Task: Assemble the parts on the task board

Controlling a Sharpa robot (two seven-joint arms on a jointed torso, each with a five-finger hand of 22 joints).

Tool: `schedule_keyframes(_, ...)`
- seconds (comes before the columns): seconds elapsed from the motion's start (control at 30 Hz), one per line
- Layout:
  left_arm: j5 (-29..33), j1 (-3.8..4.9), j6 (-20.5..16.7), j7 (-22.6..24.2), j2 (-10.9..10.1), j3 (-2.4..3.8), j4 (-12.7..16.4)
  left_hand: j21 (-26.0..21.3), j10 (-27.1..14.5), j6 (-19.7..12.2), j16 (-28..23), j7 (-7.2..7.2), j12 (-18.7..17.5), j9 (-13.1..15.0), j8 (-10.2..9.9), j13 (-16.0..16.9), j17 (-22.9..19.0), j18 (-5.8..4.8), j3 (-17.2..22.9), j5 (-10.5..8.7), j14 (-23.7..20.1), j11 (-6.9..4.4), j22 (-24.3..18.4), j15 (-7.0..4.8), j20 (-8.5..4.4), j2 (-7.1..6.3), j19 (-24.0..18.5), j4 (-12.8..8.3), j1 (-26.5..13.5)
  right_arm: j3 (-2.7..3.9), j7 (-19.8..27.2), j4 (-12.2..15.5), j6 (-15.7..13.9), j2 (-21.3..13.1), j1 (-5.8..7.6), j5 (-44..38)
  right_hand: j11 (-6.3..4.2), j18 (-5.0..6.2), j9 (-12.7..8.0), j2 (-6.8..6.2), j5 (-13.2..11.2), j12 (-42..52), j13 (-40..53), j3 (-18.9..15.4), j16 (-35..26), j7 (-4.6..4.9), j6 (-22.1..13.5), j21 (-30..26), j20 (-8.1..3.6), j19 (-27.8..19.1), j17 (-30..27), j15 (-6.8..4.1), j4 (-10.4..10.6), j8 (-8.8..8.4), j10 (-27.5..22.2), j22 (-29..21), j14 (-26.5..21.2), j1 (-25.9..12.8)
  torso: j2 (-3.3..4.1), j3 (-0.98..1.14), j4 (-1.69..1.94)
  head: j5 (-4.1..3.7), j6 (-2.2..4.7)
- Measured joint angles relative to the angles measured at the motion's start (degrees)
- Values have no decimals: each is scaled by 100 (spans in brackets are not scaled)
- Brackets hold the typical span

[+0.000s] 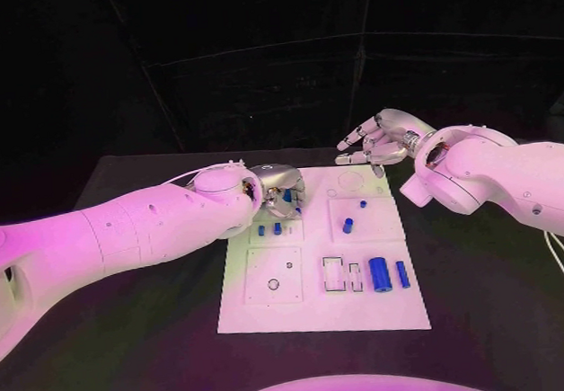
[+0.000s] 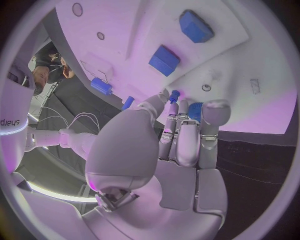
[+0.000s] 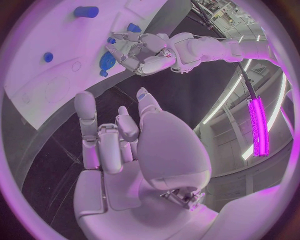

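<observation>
Left hand (image 2: 178,135) pinches a small blue peg (image 2: 174,94) at its fingertips, low over the task board (image 1: 368,311) near the worktop's far edge, likely lining it up with a hole. Right hand (image 1: 380,139) hovers beyond the board's far-right corner, fingers spread, holding nothing. Remaining blue parts (image 1: 378,272) lie on the board.

The left hand (image 1: 276,189) covers the far-left portion of the task board (image 1: 327,314) in the head view; parts beneath it are hidden. In the left wrist view, its fingers (image 2: 177,132) meet a small blue part (image 2: 174,94), but whether they grip it cannot be determined. The counter (image 1: 163,348) is cut off by the picture's edges.
</observation>
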Motion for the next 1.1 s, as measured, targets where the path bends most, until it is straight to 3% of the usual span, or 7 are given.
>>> schedule_keyframes(0.17, -30, -4, 59, -26, 39, 0, -57, 111, 122, 92, 27, 10, -47, -41, -63, -85, 7, 0, 187, 0, 0, -21, 113, 0, -10, 2, 33, -19, 2, 0, 0, -1, 3, 7, 0, 0, 0, 0, 0, 0, 0, 0, 0, 0, 0, 0, 0, 0, 0, 0, 0, 0, 0, 0, 0, 0, 0, 0, -1, 1, 0, -6, -4)
schedule_keyframes(0.23, -39, -4, 74, -33, 56, 4, -81, 139, 161, 128, 41, -12, -86, -57, -86, -119, 7, -86, 250, 0, 0, -26, 152, 0, -22, 16, 63, -18, -12, 0, 0, -2, 4, 10, 0, 0, 0, 0, 0, 0, 0, 0, 0, 0, 0, 0, 0, 0, 0, 0, 0, 0, 0, 0, 0, 0, 0, 0, -2, 1, 1, -7, -9)
schedule_keyframes(0.73, -65, 8, 149, -71, 123, 15, -157, 311, 313, 221, 66, -2, -137, -98, -163, -226, -15, -86, 452, 0, 19, -34, 361, -20, -37, 29, 117, -33, -25, 0, 2, -13, 21, 30, 0, 0, 0, 0, 0, 17, 0, 0, 0, 0, 0, 0, 0, 0, 0, 0, 0, 0, 0, 0, 0, 0, 0, 17, -3, 1, 4, -12, -25)
schedule_keyframes(1.1, -70, -13, 114, -74, 121, 20, -151, 543, 600, 465, 66, -24, -198, -106, -202, -255, -101, -86, 626, -1, 40, -96, 609, -41, -73, 56, 196, -65, -53, 0, 2, -17, 30, 37, 0, -1, 0, 0, 0, 23, 0, 0, 0, 0, 0, 0, 0, 0, 0, 0, 0, 0, 0, 0, 0, 0, 0, 23, -7, -1, 8, -12, -31)
